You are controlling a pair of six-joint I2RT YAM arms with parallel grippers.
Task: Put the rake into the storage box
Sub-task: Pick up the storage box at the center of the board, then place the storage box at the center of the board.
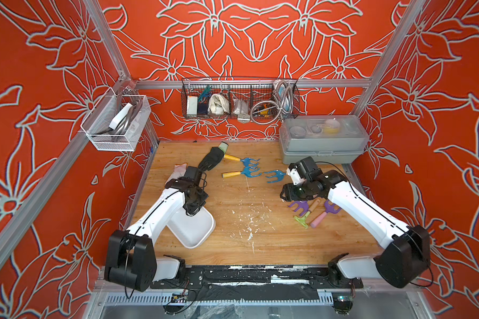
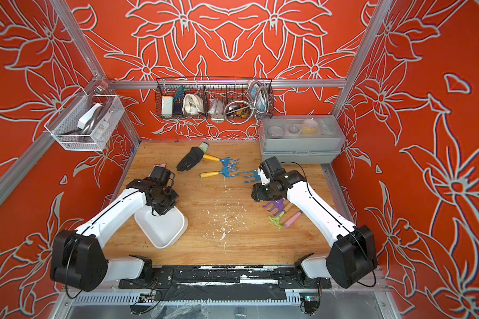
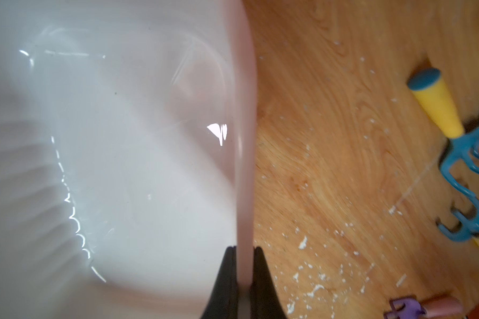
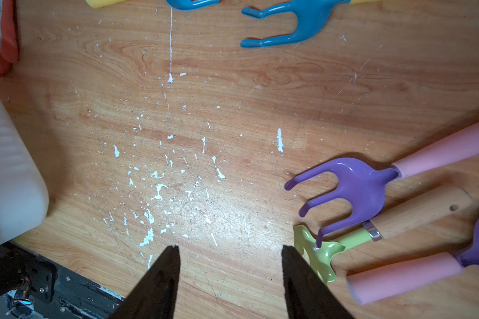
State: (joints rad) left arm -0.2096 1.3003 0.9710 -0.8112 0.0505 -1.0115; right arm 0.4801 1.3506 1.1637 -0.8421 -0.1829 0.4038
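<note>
Wrist view shows left gripper (image 3: pixel 244 250) clenched on the storage box (image 3: pixel 108 165) wall, top views hide that under the left arm (image 1: pixel 155 212); right gripper (image 4: pixel 230 250) spread, empty.

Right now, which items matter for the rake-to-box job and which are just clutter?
Job:
- storage box, wall clamped in the left pincer
- blue rakes, purple rakes, green rake: none boxed yet
- right pincer, open near the purple rakes

Lying about:
- black glove
- grey case
- wire basket
- white mesh basket
</note>
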